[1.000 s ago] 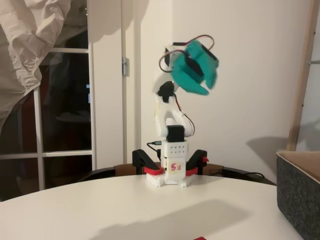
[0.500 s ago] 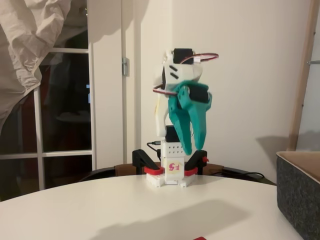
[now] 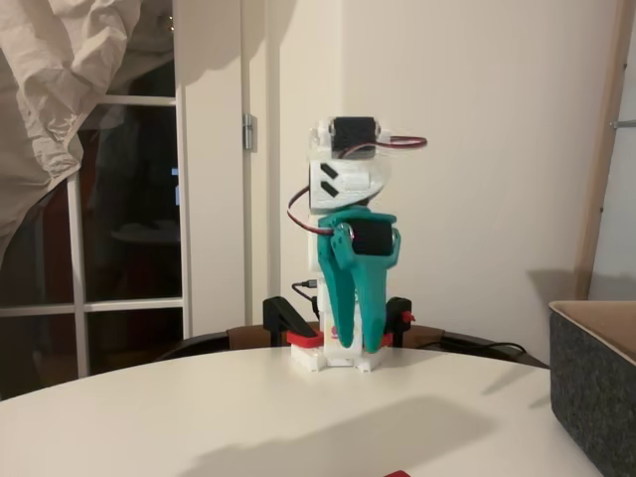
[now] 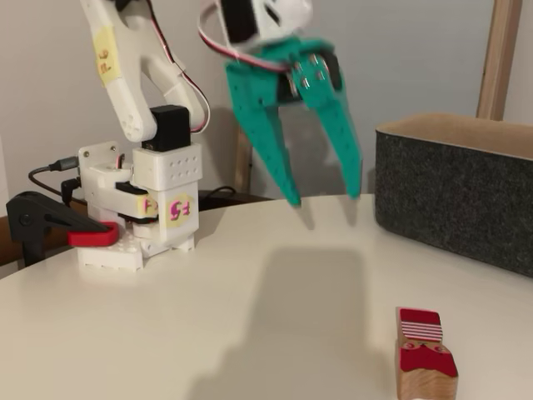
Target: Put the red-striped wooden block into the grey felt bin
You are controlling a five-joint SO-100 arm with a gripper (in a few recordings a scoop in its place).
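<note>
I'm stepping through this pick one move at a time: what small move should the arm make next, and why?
Probably carry the open gripper forward and down toward the red-striped wooden block. The block lies on the white table near the front edge, untouched, while the teal fingers hang apart in the air above the table, well behind it. The grey felt bin only matters once the block is held.

One red-striped wooden block [image 4: 425, 350] at lower right, one grey felt bin [image 4: 454, 187] at right, one arm [image 4: 137, 67] and two red clamps [image 4: 92, 236] on one table [image 4: 208, 317].
</note>
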